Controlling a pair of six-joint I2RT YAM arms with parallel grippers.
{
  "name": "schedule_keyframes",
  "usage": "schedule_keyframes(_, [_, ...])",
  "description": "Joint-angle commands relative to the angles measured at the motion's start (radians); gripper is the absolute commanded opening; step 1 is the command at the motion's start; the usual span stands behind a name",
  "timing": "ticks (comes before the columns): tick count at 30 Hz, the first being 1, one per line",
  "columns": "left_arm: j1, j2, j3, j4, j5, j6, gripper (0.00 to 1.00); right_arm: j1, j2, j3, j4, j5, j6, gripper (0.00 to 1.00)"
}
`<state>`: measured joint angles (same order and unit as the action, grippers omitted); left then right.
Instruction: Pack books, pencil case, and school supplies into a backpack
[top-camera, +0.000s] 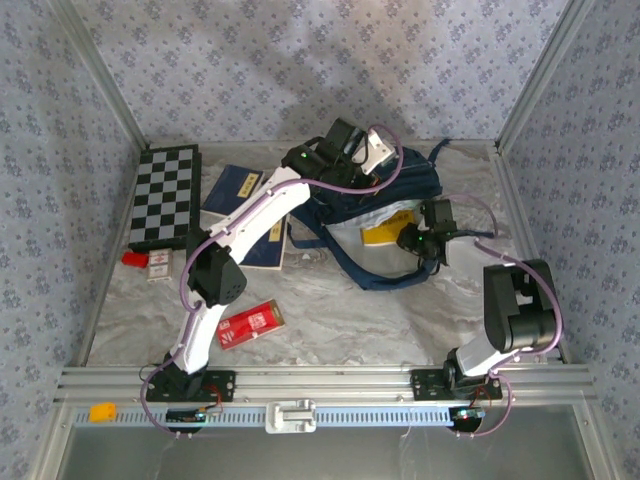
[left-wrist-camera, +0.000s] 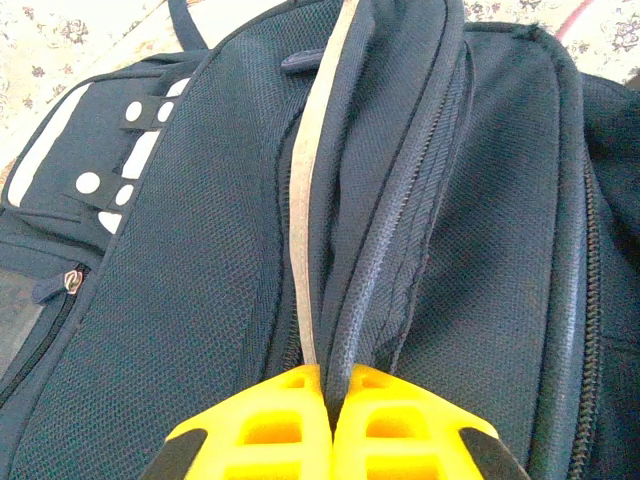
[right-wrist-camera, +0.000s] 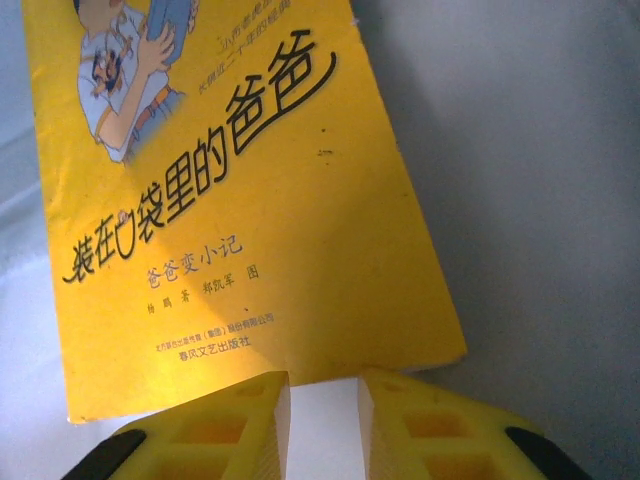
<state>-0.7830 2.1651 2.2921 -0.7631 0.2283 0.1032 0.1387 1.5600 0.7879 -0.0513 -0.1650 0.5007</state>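
The navy backpack (top-camera: 420, 188) lies at the middle right of the table with its mouth open toward the front. My left gripper (top-camera: 362, 150) is at its far top, shut on a fold of zip edge and grey trim (left-wrist-camera: 330, 372); the backpack (left-wrist-camera: 200, 250) spreads out beyond it. The yellow book (top-camera: 383, 233) lies in the opening on the pale lining. My right gripper (top-camera: 408, 240) sits at that book's near edge, jaws narrowly open with only white lining between them (right-wrist-camera: 323, 385); the yellow book (right-wrist-camera: 250, 200) lies flat just past the tips. Two navy books (top-camera: 232, 188) (top-camera: 265, 245) and the red pencil case (top-camera: 252, 323) lie on the table.
A chequered board (top-camera: 165, 195) lies at the far left, with a tiny red block (top-camera: 134, 258) and a small printed box (top-camera: 160, 268) in front of it. Backpack straps (top-camera: 330, 250) trail toward the middle. Metal frame rails bound the table.
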Motion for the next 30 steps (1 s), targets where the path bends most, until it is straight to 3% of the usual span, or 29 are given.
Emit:
schedule_keyframes(1, [0.008,-0.051,0.055,0.071,0.058,-0.008,0.0,-0.016,0.024,0.033,0.093,-0.036,-0.052,0.26])
schedule_keyframes(6, [0.014,-0.045,0.046,0.071,0.06,-0.023,0.0,0.006,-0.12,-0.013,0.008,-0.082,-0.099,0.35])
schedule_keyframes(12, [0.01,-0.059,-0.077,0.131,0.073,-0.081,0.0,0.016,-0.42,-0.122,-0.263,-0.01,-0.042,0.39])
schedule_keyframes(16, [0.0,-0.066,-0.198,0.195,0.07,-0.168,0.0,0.027,-0.598,-0.101,-0.521,0.067,0.029,0.4])
schedule_keyframes(20, [-0.009,-0.081,-0.324,0.273,0.058,-0.229,0.0,0.038,-0.708,-0.09,-0.631,-0.006,0.078,0.42])
schedule_keyframes(22, [-0.01,-0.08,-0.336,0.278,0.109,-0.249,0.01,0.06,-0.717,-0.076,-0.664,-0.028,0.086,0.44])
schedule_keyframes(25, [-0.01,-0.113,-0.385,0.265,0.199,-0.27,0.16,0.1,-0.717,-0.058,-0.681,-0.051,0.103,0.46])
schedule_keyframes(30, [0.021,-0.299,-0.629,0.374,0.181,-0.399,0.42,0.194,-0.684,-0.044,-0.634,-0.07,0.153,0.5])
